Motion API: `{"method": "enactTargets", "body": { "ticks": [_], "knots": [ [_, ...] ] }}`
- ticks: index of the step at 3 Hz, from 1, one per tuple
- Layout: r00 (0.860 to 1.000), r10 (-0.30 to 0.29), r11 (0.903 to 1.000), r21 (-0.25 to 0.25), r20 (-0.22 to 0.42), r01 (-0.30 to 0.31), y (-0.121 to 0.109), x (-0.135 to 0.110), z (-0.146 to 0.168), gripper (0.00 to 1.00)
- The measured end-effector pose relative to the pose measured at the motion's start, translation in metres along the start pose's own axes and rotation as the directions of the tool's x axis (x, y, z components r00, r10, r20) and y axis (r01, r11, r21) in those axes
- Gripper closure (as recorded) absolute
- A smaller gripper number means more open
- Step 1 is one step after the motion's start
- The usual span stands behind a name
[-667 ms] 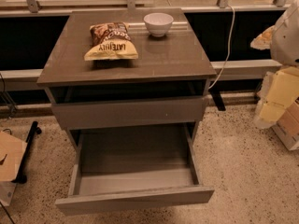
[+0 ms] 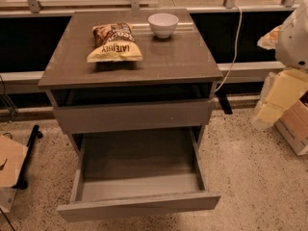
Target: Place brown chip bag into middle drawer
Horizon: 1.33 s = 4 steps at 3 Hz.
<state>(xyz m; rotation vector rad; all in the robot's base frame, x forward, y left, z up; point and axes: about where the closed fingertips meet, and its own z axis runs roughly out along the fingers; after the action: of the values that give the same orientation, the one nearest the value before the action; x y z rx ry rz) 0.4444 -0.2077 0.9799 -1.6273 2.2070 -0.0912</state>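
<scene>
The brown chip bag [image 2: 114, 43] lies flat on the left rear part of the grey cabinet top [image 2: 168, 61], dark brown end toward the back, pale yellow end toward the front, lettering upside down to the camera. A small white bowl [image 2: 163, 24] stands upright just to its right, apart from it. Below, the upper drawer front [image 2: 132, 115] is closed. The middle drawer [image 2: 139, 162] beneath it is pulled well out, its grey interior exposed, nothing seen inside. The gripper [image 2: 264, 114] hangs at the far right of the view, beside the cabinet and over the speckled floor [image 2: 250, 177], well apart from the bag; its fingers are wide apart.
</scene>
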Motion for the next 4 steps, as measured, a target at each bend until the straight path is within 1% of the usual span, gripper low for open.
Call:
{"method": "enactTargets", "body": {
  "ticks": [1, 2, 3, 4],
  "knots": [
    [0.986, 0.063, 0.9956, 0.06, 0.152, -0.072, -0.014, -0.028, 0.008, 0.0],
    [0.938, 0.099, 0.9869, 0.088, 0.333, -0.136, -0.044, -0.073, 0.018, 0.0],
    [0.925, 0.098, 0.9822, 0.114, 0.366, -0.149, -0.052, -0.081, 0.014, 0.0],
    [0.926, 0.098, 0.9825, 0.113, 0.364, -0.148, -0.051, -0.08, 0.014, 0.0]
  ]
}}
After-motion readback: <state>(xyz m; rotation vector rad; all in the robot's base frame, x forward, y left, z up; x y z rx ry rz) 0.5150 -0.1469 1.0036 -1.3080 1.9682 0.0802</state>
